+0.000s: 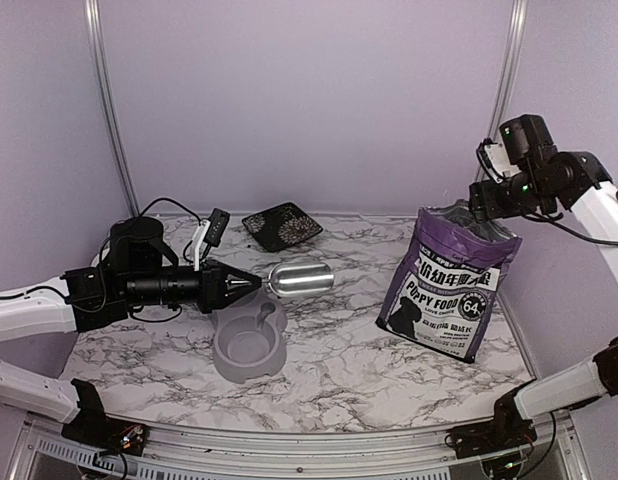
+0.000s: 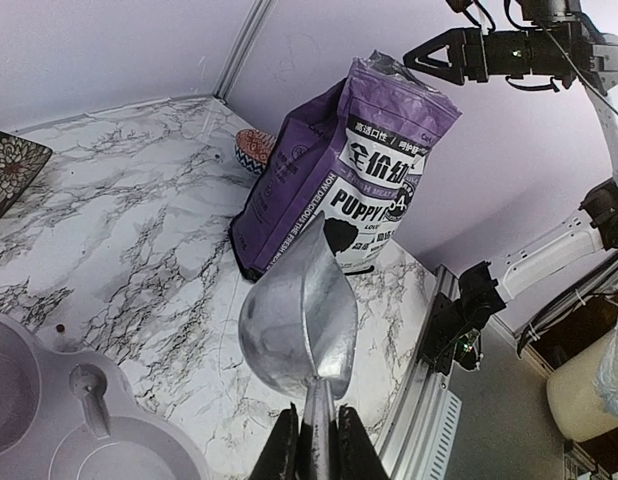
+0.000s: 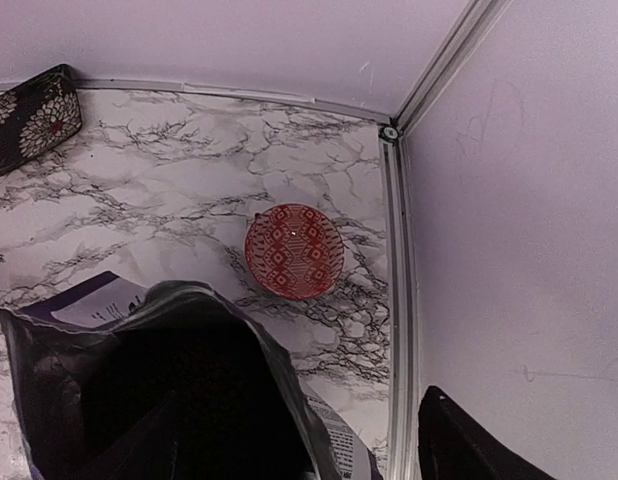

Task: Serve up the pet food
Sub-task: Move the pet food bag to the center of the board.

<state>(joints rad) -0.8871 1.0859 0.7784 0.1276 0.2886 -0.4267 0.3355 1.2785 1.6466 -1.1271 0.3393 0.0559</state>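
Observation:
My left gripper (image 2: 317,445) is shut on the handle of a shiny metal scoop (image 2: 297,318), which is empty. The scoop (image 1: 301,279) hangs high above the table, to the right of the grey double bowl (image 1: 251,342), and the left gripper (image 1: 251,285) is level with it. The purple-and-white "PUPPY FOOD" bag (image 1: 449,288) stands upright at the right with its top open. My right gripper (image 1: 486,205) is open at the bag's top edge. In the right wrist view the open bag (image 3: 169,390) is dark inside, so the pet food is hidden. The right gripper (image 3: 294,450) straddles the bag's rim.
A black patterned plate (image 1: 282,226) lies at the back centre. A small red patterned bowl (image 3: 294,252) sits behind the bag near the back right corner post. The booth's walls close in the back and right sides.

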